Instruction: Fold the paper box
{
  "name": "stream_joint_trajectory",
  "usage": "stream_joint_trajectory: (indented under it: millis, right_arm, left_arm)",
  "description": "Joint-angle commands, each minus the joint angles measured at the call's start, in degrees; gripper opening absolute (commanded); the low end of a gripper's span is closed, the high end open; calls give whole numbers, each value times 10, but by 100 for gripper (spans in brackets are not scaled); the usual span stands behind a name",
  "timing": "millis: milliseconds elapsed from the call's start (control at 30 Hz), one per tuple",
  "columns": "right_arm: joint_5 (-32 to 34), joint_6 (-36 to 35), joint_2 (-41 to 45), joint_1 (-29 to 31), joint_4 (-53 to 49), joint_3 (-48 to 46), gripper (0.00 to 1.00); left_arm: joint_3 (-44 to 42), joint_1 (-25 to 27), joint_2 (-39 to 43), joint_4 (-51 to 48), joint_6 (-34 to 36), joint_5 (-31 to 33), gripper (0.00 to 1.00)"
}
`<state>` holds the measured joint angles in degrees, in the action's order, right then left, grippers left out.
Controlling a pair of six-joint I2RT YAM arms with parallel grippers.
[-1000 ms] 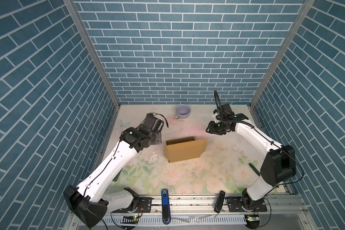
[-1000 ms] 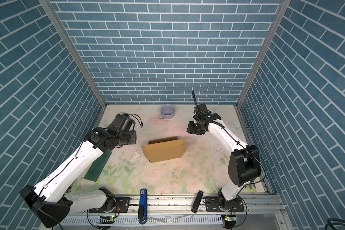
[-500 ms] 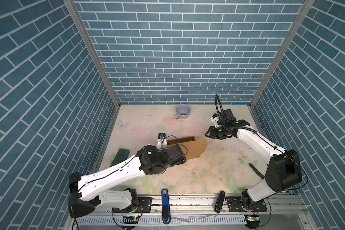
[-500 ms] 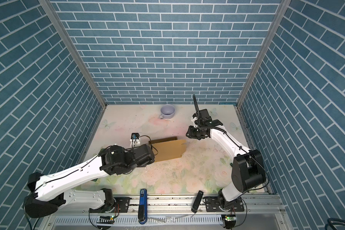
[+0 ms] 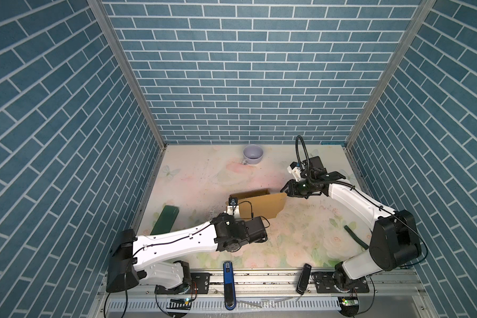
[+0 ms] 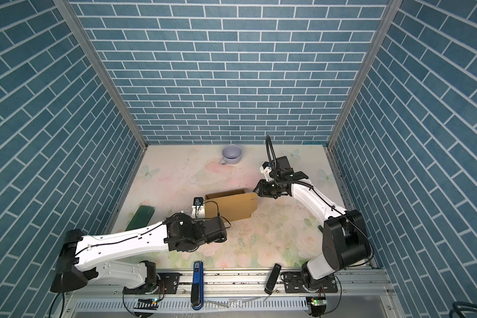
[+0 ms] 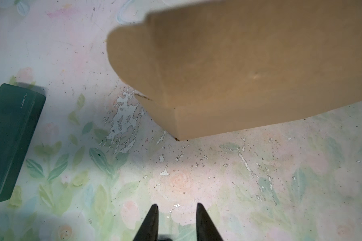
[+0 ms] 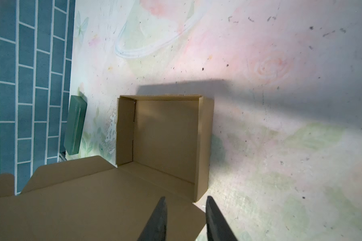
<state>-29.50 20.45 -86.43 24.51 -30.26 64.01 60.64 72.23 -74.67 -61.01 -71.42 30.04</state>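
Paper box [image 5: 259, 205], brown, on flowered surface [image 5: 300, 242], lid [image 8: 92, 198] raised. Left jaws parted, empty, near box. Right jaws parted over lid corner. Green board [image 5: 167, 223] well apart.

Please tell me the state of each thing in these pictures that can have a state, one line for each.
paper box: tray walls folded up, lid raised, not closed.
left hand: open, empty, near the box but apart from it.
right hand: open, at the lid's corner.
mug: upright, looks empty.
dark green board: lying flat, untouched.
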Motion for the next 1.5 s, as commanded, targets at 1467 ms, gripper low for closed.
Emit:
stream_joint_trajectory:
  millis: [1467]
  right_arm:
    - [-44, 40, 74, 213, 212, -112, 30]
  left_arm:
    - [-92, -247, 33, 292, 236, -75, 34]
